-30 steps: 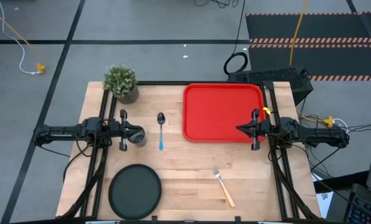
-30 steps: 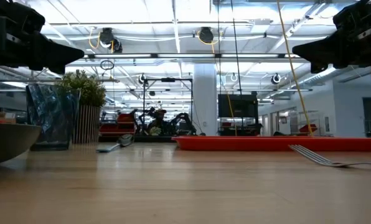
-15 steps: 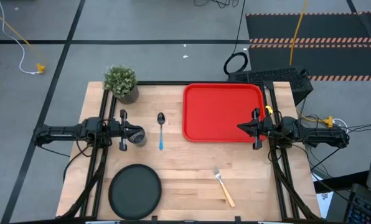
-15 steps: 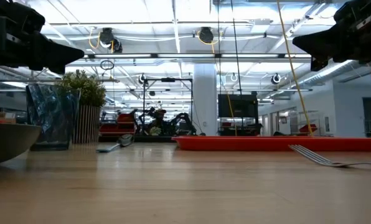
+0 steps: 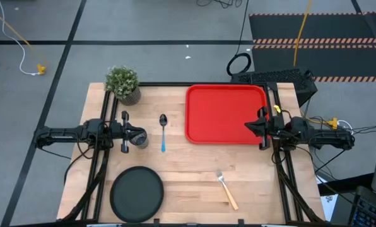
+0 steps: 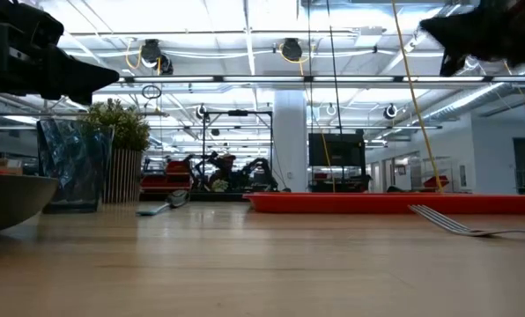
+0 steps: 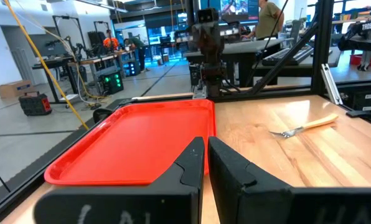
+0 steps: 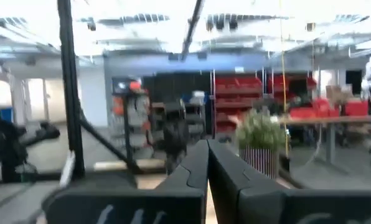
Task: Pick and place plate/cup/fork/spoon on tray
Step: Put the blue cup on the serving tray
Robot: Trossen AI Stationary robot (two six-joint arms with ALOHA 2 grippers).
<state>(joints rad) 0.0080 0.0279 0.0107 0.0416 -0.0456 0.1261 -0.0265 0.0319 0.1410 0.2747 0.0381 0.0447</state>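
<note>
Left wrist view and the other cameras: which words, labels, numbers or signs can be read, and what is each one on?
"TROSSEN", cut off at the picture's edge: on the dark frame beyond the table.
Pale marks on the wrist housing: too blurred to read.
Overhead screen: too small to read.
Tray: no text seen.

One camera looks straight down over the whole light wooden table (image 5: 194, 183). A second sits at tabletop height, looking level across the wood into the room behind. Each wrist camera faces forward past its own dark fingers. The large bright red rectangular plastic tray (image 5: 223, 113) appears from overhead, low (image 6: 395, 203) and left wrist (image 7: 136, 146).
</note>
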